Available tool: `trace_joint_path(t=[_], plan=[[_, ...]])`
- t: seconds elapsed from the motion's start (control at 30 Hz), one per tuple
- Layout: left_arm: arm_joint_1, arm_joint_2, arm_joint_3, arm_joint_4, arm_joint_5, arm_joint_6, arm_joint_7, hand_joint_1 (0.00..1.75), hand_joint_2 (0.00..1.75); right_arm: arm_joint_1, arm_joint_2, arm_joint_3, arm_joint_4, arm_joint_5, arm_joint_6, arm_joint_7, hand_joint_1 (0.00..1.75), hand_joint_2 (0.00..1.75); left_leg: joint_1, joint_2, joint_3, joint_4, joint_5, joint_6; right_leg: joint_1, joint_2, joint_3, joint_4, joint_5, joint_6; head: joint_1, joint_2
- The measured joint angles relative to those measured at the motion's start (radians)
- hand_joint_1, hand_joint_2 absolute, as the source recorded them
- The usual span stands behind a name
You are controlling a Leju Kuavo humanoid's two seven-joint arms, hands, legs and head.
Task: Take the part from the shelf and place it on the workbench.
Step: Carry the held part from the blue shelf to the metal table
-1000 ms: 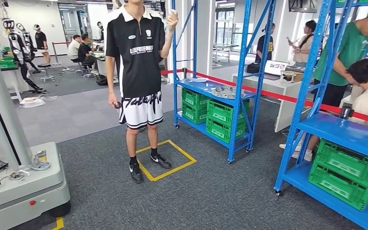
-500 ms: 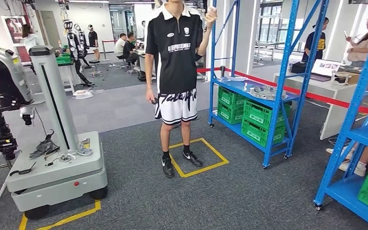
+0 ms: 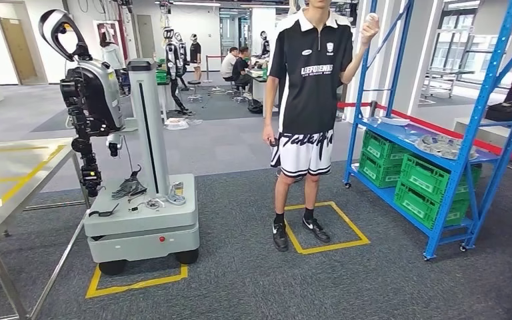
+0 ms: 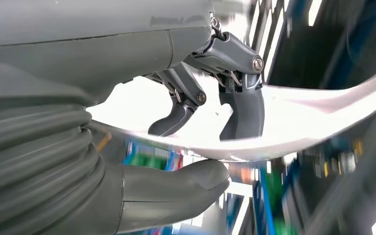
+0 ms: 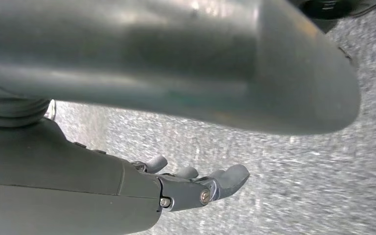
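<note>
Thin white curved plastic part [image 4: 323, 105] pinched between thumb and dark fingers [image 4: 242, 115] of left hand [image 4: 200, 142]; it looks light, smooth, slightly flexible, best gripped mid-span. Right hand [image 5: 196, 183] hangs empty over grey carpet [image 5: 293, 186], fingers loosely apart; steel workbench [image 3: 13, 180] stands to the robot's left.

workbench [image 3: 13, 193] cut off at left edge, parts on blue shelf [image 3: 440, 145] too small to tell

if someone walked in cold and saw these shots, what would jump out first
Probably the person in the black polo standing mid-frame by a yellow floor square, one hand raised. Next, the grey wheeled robot base with its dark arm at left, and the blue shelf holding green crates at right. Close up, the left hand pinches a thin pale curved part.
</note>
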Motion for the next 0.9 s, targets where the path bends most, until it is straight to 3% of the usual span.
trace_joint_path(t=[0.07,0.13,0.2,0.27,0.33,0.37,0.4,0.43,0.47,0.53,0.57,0.63,0.67,0.73,0.77,0.8,0.83,0.87,0.9], plan=[[0.013,-0.050,0.067,0.009,0.042,-0.200,0.001,1.75,1.75,0.000,0.000,-0.011,0.000,-0.016,0.001,0.003,0.00,0.00,0.002,-0.021,-0.008,-0.002,0.004,-0.013,0.003,0.016,0.019,-0.049,0.009,-0.005,0.000,0.000],[0.019,-0.105,0.151,0.024,0.072,-0.381,0.002,1.75,1.75,-0.001,0.004,-0.024,0.000,-0.030,0.001,0.005,0.00,0.00,0.005,-0.036,-0.016,-0.007,0.009,-0.027,0.003,-0.008,0.021,-0.059,0.016,-0.012,0.001,0.000],[0.024,-0.159,0.232,0.041,0.083,-0.515,0.001,1.75,1.75,-0.003,0.008,-0.035,0.000,-0.036,0.001,0.005,0.00,0.00,0.001,0.001,-0.031,0.021,-0.011,-0.035,-0.002,-0.031,0.025,-0.075,0.026,-0.025,0.000,0.000],[0.027,-0.208,0.306,0.058,0.092,-0.615,-0.014,1.75,1.75,-0.001,0.010,-0.045,0.000,-0.038,0.001,0.005,0.00,0.00,0.000,0.062,-0.078,0.120,-0.072,-0.039,-0.003,-0.057,0.026,-0.082,0.030,-0.034,-0.001,0.000],[0.029,-0.246,0.364,0.071,0.101,-0.664,-0.033,1.75,1.75,0.004,0.011,-0.051,0.000,-0.039,0.001,0.005,0.00,0.00,0.004,0.085,-0.129,0.233,-0.121,-0.046,-0.002,-0.087,0.023,-0.080,0.029,-0.036,-0.002,0.000],[0.030,-0.262,0.386,0.074,0.102,-0.673,-0.037,1.75,1.75,0.005,0.012,-0.053,0.000,-0.039,0.001,0.005,0.00,0.00,0.006,0.090,-0.136,0.252,-0.121,-0.050,-0.002,-0.103,0.023,-0.079,0.028,-0.035,-0.001,0.000],[0.032,-0.275,0.405,0.076,0.104,-0.679,-0.040,1.75,1.75,0.005,0.013,-0.054,0.000,-0.039,0.001,0.005,0.00,0.00,0.008,0.095,-0.123,0.233,-0.102,-0.053,-0.002,-0.117,0.022,-0.077,0.027,-0.033,-0.001,0.000],[0.033,-0.285,0.419,0.078,0.105,-0.684,-0.042,1.75,1.75,0.004,0.014,-0.056,0.000,-0.039,0.001,0.005,0.00,0.00,0.010,0.106,-0.093,0.180,-0.071,-0.055,-0.003,-0.129,0.023,-0.075,0.025,-0.029,-0.001,0.000],[0.033,-0.294,0.431,0.079,0.107,-0.689,-0.043,1.75,1.75,0.002,0.016,-0.058,0.000,-0.040,0.001,0.005,0.00,0.00,0.011,0.132,-0.056,0.111,-0.042,-0.056,-0.003,-0.141,0.024,-0.070,0.021,-0.024,-0.001,0.000],[0.033,-0.308,0.449,0.084,0.112,-0.704,-0.044,1.75,1.75,0.001,0.017,-0.064,0.000,-0.042,0.001,0.006,0.00,0.00,0.010,0.174,-0.004,0.015,-0.010,-0.045,0.001,-0.161,0.028,-0.062,0.011,-0.011,-0.001,0.000],[0.032,-0.314,0.456,0.087,0.114,-0.713,-0.044,1.75,1.75,0.000,0.017,-0.067,0.000,-0.044,0.001,0.007,0.00,0.00,0.009,0.182,0.001,-0.001,-0.009,-0.036,0.003,-0.171,0.032,-0.060,0.007,-0.004,-0.001,0.000],[0.030,-0.321,0.466,0.096,0.122,-0.734,-0.044,1.75,1.75,-0.002,0.019,-0.072,0.000,-0.051,0.001,0.004,0.00,0.00,0.007,0.157,-0.004,0.001,-0.007,-0.019,0.003,-0.190,0.040,-0.062,0.004,0.008,-0.001,0.000],[0.026,-0.324,0.471,0.102,0.127,-0.746,-0.043,1.75,1.75,-0.004,0.021,-0.075,-0.001,-0.056,0.001,-0.001,0.00,0.00,0.008,0.145,-0.005,0.000,-0.005,-0.012,0.000,-0.181,0.042,-0.058,-0.002,0.015,-0.001,0.000],[0.010,-0.329,0.479,0.117,0.139,-0.772,-0.039,1.75,1.75,-0.005,0.026,-0.082,-0.001,-0.066,0.001,-0.020,0.00,0.00,0.011,0.121,-0.004,-0.004,0.003,0.001,-0.004,-0.123,0.021,-0.004,-0.042,0.025,0.000,0.000],[0.000,-0.331,0.482,0.128,0.144,-0.783,-0.036,1.75,1.75,-0.003,0.028,-0.087,-0.001,-0.069,0.001,-0.028,0.00,0.00,0.012,0.108,-0.006,-0.004,0.006,0.005,-0.005,-0.087,-0.006,0.056,-0.075,0.027,0.000,0.000],[-0.009,-0.332,0.486,0.138,0.149,-0.792,-0.032,1.75,1.75,-0.001,0.030,-0.091,-0.001,-0.072,0.001,-0.034,0.00,0.00,0.011,0.094,-0.009,-0.004,0.008,0.008,-0.005,-0.067,-0.040,0.125,-0.106,0.027,0.001,0.000],[-0.016,-0.333,0.489,0.149,0.153,-0.800,-0.028,1.75,1.75,0.001,0.032,-0.094,-0.001,-0.074,0.001,-0.038,0.00,0.00,0.010,0.079,-0.011,-0.003,0.009,0.009,-0.004,-0.059,-0.071,0.185,-0.126,0.026,0.001,0.000],[-0.020,-0.334,0.494,0.157,0.157,-0.807,-0.024,1.75,1.75,0.004,0.032,-0.095,-0.001,-0.076,0.001,-0.040,0.00,0.00,0.008,0.064,-0.012,-0.002,0.009,0.010,-0.003,-0.056,-0.090,0.218,-0.127,0.023,0.001,0.000],[-0.025,-0.336,0.497,0.164,0.161,-0.812,-0.020,1.75,1.75,0.005,0.032,-0.097,-0.001,-0.076,0.002,-0.041,0.00,0.00,0.006,0.048,-0.012,-0.001,0.010,0.010,-0.002,-0.054,-0.092,0.211,-0.107,0.019,0.001,0.000]])
